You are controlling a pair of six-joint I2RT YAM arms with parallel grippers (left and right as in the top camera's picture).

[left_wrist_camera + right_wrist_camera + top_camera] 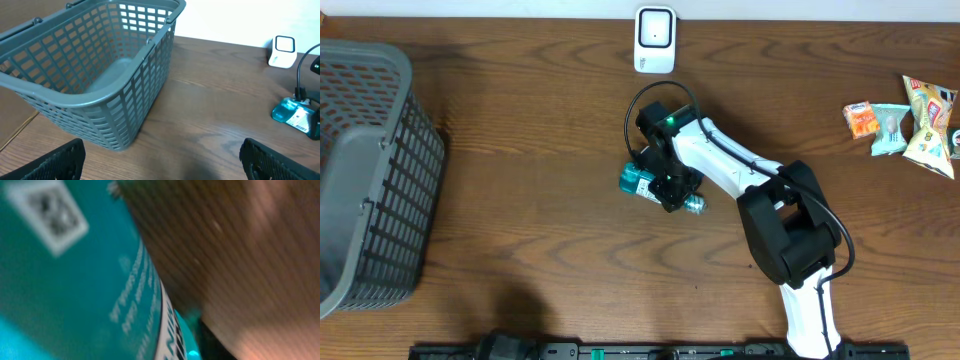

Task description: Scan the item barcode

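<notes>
The item is a teal bottle [642, 182] with a white label, lying on its side mid-table. My right gripper [672, 188] reaches down over it with its fingers closed around the bottle's middle. The right wrist view is filled by the teal bottle [65, 280], blurred and very close, with a small square code patch [49, 210] on it. A white scanner [654, 40] stands at the table's far edge, straight beyond the bottle. My left gripper [162, 162] is open and high over bare wood, with nothing between its fingers. From there the bottle [290, 114] shows far right.
A large grey mesh basket [370, 170] takes up the left side of the table and stands just ahead of my left gripper [100, 65]. Several snack packets [910, 120] lie at the far right. The scanner [283, 51] also shows at top right of the left wrist view.
</notes>
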